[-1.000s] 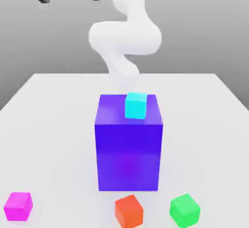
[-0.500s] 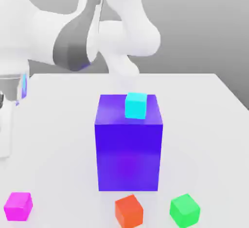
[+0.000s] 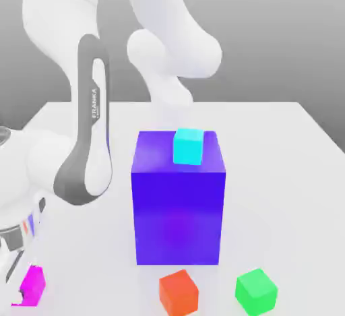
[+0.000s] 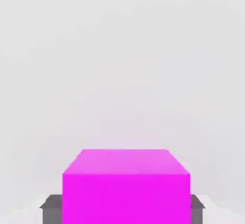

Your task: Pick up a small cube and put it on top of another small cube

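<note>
between gripper (image 4: 122,208) fingers (image 4: 51,208), magenta cube (image 4: 125,185)

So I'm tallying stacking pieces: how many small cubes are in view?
4. Magenta cube at the table's front corner, exterior view's left, under the hand; orange-red cube and green cube in front of the big block; cyan cube on top of it.

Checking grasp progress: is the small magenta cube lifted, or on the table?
On the table. The small magenta cube sits flat on the white table, level with the orange-red cube.
</note>
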Controlling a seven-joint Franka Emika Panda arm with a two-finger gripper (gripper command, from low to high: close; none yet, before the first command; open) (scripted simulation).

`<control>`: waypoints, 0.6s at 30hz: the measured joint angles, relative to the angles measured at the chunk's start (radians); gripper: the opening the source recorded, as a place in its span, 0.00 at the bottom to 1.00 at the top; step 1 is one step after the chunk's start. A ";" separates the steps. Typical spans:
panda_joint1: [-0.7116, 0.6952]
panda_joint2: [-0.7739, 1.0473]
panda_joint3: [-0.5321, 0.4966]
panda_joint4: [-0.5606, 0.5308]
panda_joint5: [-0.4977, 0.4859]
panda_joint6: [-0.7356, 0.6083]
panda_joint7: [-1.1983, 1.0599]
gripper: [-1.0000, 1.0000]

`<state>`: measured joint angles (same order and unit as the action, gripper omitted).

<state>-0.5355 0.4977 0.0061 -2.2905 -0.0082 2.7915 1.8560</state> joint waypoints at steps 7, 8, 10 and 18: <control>0.002 -0.134 0.005 -0.020 -0.002 -0.121 -0.003 0.00; 0.015 -0.141 0.009 -0.016 -0.007 -0.137 0.009 0.00; 0.052 -0.151 0.020 -0.011 -0.017 -0.158 0.050 0.00; 0.216 -0.181 0.081 0.000 -0.048 -0.223 0.247 0.00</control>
<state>-0.3198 0.3168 0.0867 -2.2906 -0.0559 2.5687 2.1028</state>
